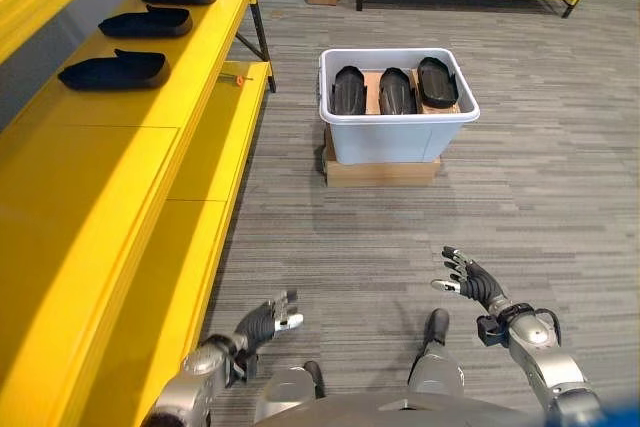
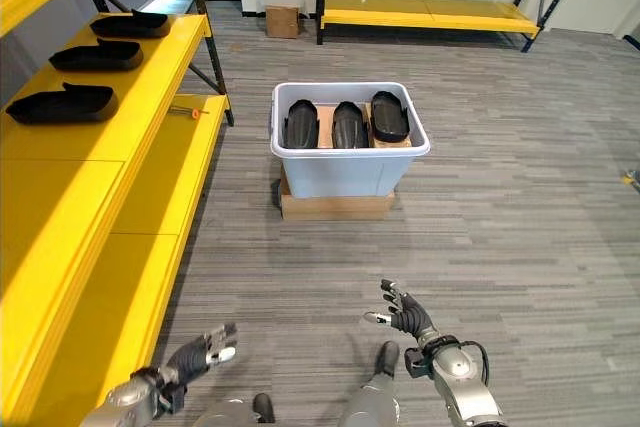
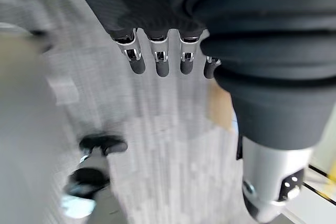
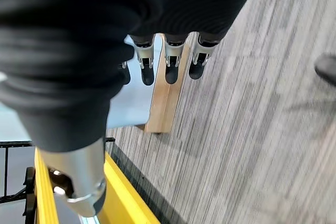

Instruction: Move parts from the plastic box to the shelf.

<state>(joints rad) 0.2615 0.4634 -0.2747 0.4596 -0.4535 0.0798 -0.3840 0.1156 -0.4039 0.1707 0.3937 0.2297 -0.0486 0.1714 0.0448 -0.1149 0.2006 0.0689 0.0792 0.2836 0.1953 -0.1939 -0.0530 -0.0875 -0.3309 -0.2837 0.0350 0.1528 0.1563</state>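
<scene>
Both hands, left and right, are held low with fingers spread and empty, well apart from the plastic box where three black parts lie.

box floor partly hidden under parts

My arms were silver-grey; each hand, left hand and right hand, had silver dark-tipped fingers and dark ribbed covers.

Ahead of you, the box sits on a board on the floor, three parts inside. On your left, the shelf carries three more parts.
</scene>
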